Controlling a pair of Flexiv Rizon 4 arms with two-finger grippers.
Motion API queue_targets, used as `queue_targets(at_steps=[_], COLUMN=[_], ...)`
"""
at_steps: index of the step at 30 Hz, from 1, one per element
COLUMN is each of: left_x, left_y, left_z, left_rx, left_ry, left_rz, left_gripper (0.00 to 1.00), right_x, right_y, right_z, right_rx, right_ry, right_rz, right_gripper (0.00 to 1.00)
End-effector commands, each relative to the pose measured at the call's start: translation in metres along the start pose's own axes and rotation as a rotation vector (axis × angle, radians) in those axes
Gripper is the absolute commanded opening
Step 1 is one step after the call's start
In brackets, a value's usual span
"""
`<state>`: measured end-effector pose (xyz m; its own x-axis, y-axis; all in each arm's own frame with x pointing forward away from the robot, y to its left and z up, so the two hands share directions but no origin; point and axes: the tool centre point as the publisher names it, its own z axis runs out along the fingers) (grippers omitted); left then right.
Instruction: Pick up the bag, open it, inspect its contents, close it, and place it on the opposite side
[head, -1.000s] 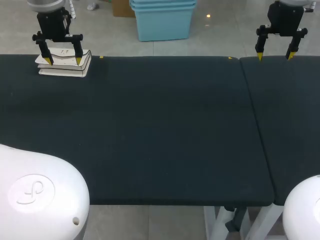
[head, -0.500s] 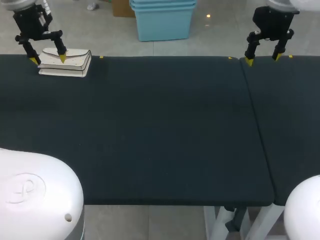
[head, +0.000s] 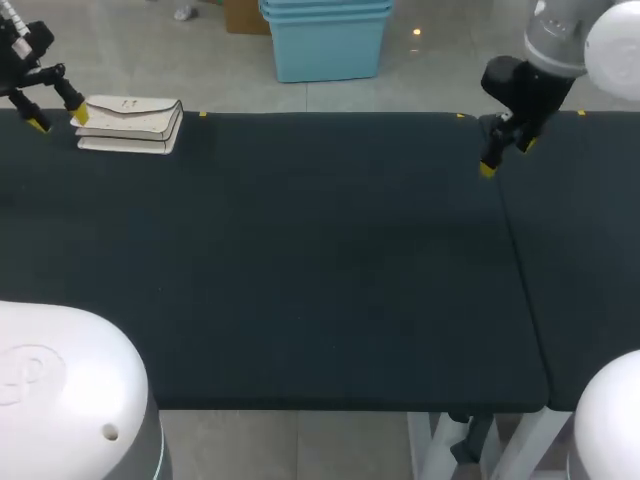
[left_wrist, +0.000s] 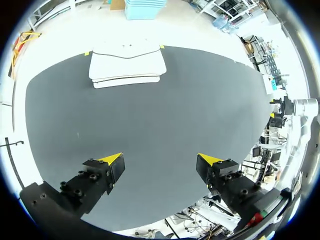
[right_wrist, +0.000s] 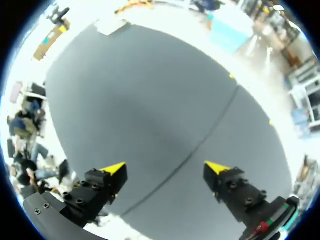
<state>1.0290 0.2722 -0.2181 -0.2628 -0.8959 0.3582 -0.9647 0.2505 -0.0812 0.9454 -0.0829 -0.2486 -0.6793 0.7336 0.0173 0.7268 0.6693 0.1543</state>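
The bag (head: 130, 124) is what every move depends on, though it lies farthest away. Nearest, the lower half of the head view holds mostly the dark table (head: 320, 300).

Farther up, at the upper right, the right gripper (head: 506, 158) hangs over the seam (head: 515, 260) between the two table sections. The right wrist view shows its fingers spread wide with nothing between them (right_wrist: 165, 167).

Farthest off, at the upper left, the left gripper (head: 58, 120) sits just to the left of the bag, also splayed wide and empty. From its own wrist view (left_wrist: 161, 160) the bag (left_wrist: 127, 65) lies ahead of the fingers, clearly apart from them.

The bag itself lies flat near the table's far edge. It is pale and envelope-shaped, with a flap folded over its top face.

It looks light and fairly stiff, probably smooth-skinned, so the fingertips may slide on the broad face. A better hold would be across its thin edge, at one of the short ends, where both fingers can close from two sides. To open it, one gripper would likely need to hold the body while the other lifts the free lip of the flap. I cannot tell what kind of fastening it has.
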Motion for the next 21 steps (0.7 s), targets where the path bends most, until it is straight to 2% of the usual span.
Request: queue_targets(at_steps=[1,7,8,9,20,21], left_x=[-0.021,-0.037,-0.039,-0.042,-0.07,-0.073], left_y=[-0.013,-0.021,-0.023,-0.024,-0.045,-0.048], left_z=[0.0,0.001,0.002,0.002,0.001,0.003], left_rx=[-0.015,-0.017,-0.018,-0.023,-0.041,-0.041], left_ry=[0.177,0.209,0.213,0.211,0.214,0.218], left_rz=[0.014,0.027,0.028,0.025,0.0,-0.005], left_gripper=[1.0,1.0,1.0,1.0,1.0,1.0], right_x=[0.011,0.023,0.025,0.025,0.025,0.029], right_y=[-0.009,-0.005,-0.004,-0.001,-0.001,0.004], right_z=[0.014,0.029,0.031,0.035,0.035,0.037], right_rx=[-0.339,-0.413,-0.414,-0.367,-0.367,-0.349], right_ry=[0.032,0.064,0.079,0.101,0.101,0.1], right_rz=[-0.327,-0.421,-0.434,-0.442,-0.442,-0.475], right_gripper=[1.0,1.0,1.0,1.0,1.0,1.0])
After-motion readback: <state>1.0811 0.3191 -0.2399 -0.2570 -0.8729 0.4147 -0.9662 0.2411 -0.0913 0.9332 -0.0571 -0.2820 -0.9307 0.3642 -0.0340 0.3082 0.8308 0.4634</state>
